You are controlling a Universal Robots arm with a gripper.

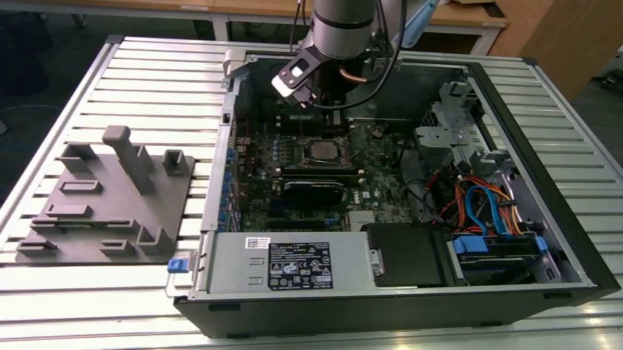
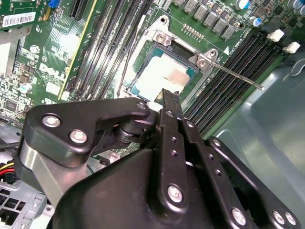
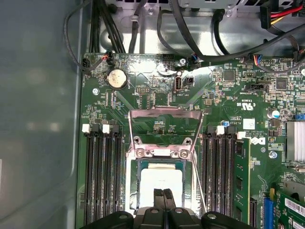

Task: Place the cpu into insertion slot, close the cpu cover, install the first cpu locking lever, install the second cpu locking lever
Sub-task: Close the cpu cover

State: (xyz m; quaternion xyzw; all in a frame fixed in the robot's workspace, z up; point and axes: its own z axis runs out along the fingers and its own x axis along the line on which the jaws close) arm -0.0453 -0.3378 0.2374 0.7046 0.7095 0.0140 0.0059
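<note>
The cpu (image 3: 161, 180) lies flat in the insertion slot (image 3: 135, 191), its pale silver top up; in the second wrist view the cpu (image 2: 164, 75) sits inside the slot's metal rim. The cpu cover (image 3: 164, 113) stands swung open beyond the slot. One thin locking lever (image 2: 238, 78) sticks out free from the slot's corner, and another lever (image 3: 200, 186) runs along the slot's side. My gripper (image 3: 163, 192) hangs just over the cpu's near edge, shut, with nothing between its fingers. In the exterior view the arm (image 1: 341, 29) reaches into the case above the insertion slot (image 1: 322, 151).
Black memory slots (image 3: 100, 176) flank the socket on both sides. The case wall (image 3: 38, 119) and cables (image 3: 190, 43) lie close by. A grey fixture block (image 1: 107, 197) sits on the slatted table at the exterior view's left. A power supply (image 1: 292, 266) and drive cage (image 1: 457, 138) are inside the case.
</note>
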